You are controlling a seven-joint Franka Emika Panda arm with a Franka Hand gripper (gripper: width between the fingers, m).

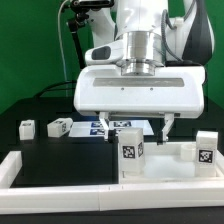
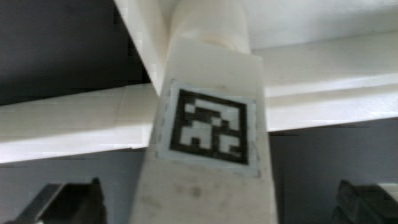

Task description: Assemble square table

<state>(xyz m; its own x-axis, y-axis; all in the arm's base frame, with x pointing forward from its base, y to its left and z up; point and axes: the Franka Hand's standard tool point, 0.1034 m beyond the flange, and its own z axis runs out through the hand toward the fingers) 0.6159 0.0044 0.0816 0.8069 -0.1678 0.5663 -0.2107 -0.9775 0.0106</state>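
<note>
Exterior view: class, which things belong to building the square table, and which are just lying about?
Job in hand:
square panel
upright leg beneath the open claw
second upright leg
leg block at the exterior view's left
second leg block beside it

Lying about:
marker board
white border bars

Parts around the marker board

To the exterior view's left of the marker board lie two leg blocks: the near leg block just beside it, the far leg block well apart. In front of the board, toward the view's right, sits the square panel, the centre leg upright at its left corner, the right leg at its right edge. Nearer still run the front border bar and, at the left, the side border bar.
</note>
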